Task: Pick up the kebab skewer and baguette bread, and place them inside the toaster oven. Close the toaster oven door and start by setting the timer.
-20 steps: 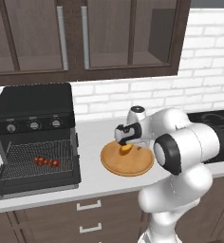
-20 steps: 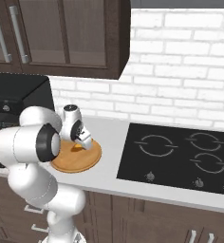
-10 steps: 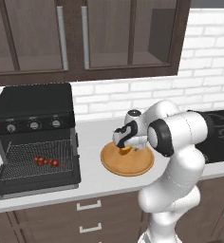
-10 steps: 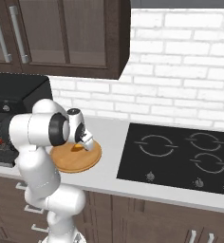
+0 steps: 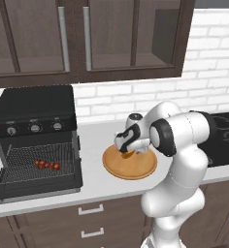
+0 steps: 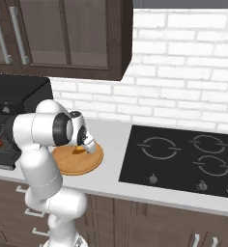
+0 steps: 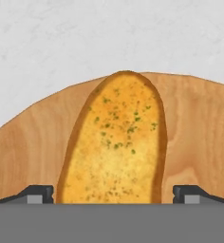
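Baguette lies on the round wooden plate in your left base view, a sliver of orange showing under the hand. Your arm folds over from the lower right, elbow high, wrist bent down so the hand hangs low over the plate's left half. The oven stands well apart to the left, its door dropped flat on the desk, and the skewer rests on the wire rack inside. Bare desk lies between door and plate.

From the right base view, your arm bulks at the left and the hand points down at the plate, the baguette just beneath it. The cooktop sits to the right, with open desk between it and the plate. The oven shows at the left edge behind the arm.

In the hand view, the baguette runs lengthwise away from you, its far end reaching the plate's rim. Your two fingertips stand wide apart, one on each side of the loaf's near end, clear of its crust and gripping nothing. Beyond the plate's rim is grey desk.
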